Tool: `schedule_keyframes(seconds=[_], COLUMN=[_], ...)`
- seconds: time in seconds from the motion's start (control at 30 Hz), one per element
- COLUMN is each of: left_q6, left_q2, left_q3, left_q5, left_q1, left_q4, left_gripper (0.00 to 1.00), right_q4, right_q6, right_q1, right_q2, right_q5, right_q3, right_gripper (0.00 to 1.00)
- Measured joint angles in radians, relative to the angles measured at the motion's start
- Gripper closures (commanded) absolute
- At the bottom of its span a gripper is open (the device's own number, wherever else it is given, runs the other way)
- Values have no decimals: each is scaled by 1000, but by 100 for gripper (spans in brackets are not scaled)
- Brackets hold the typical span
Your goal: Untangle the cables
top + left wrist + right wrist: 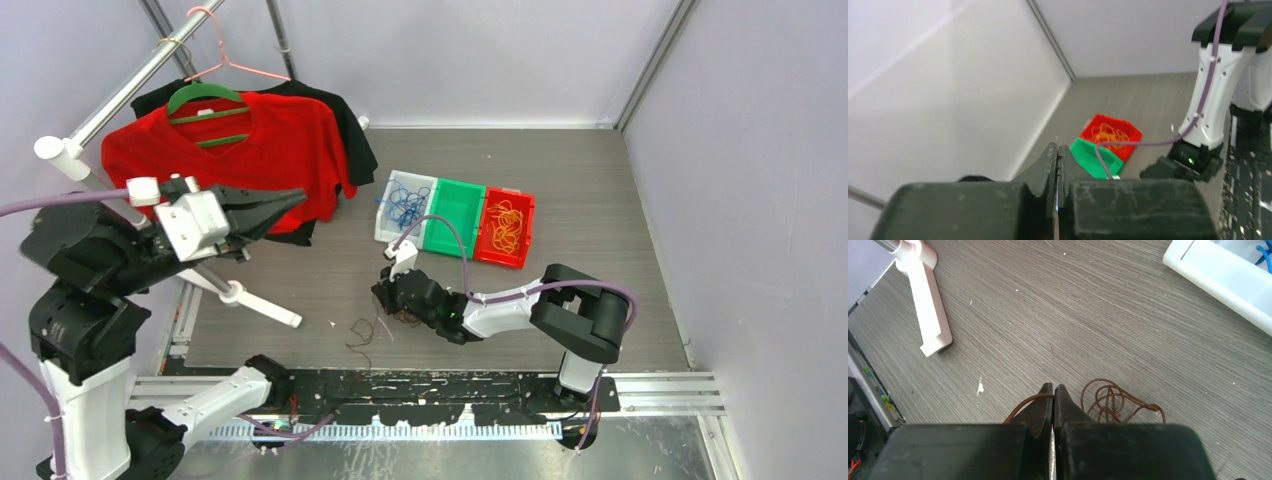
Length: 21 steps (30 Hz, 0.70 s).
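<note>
Curling in loose loops without one axis, brown cables (pixel 1110 401) at clenched right hand (pixel 1053 387); left hand (pixel 1057 148) clenched.

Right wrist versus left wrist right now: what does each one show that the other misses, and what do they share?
Only the right wrist: brown cables looped on the table at the tips of the shut right gripper, the white rack foot, and a white bin with blue cables. Only the left wrist: the red bin holding orange cables, the green bin, the right arm, and the shut left gripper. Both: the grey wood-grain table.
</note>
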Motion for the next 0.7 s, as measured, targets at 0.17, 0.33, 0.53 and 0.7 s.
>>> schedule_keyframes(seconds=[0.17, 0.33, 0.53, 0.7], left_q6=[10, -32, -130, -245], left_q2=[-39, -65, -81, -111], left_q3=[-237, -586, -796, -885], left_q5=[-34, -54, -46, -30], left_q1=[-2, -2, -2, -9], left_q4=[-3, -56, -47, 21], left_gripper=[59, 32, 14, 13], right_q4=[-2, -123, -299, -400], right_q6=[11, 23, 31, 38], right_q1=[-1, -6, -6, -6], right_q2=[-28, -127, -148, -148], right_q5=[-10, 24, 95, 134], right_q3=[-3, 45, 201, 249], right_gripper=[99, 99, 99, 99])
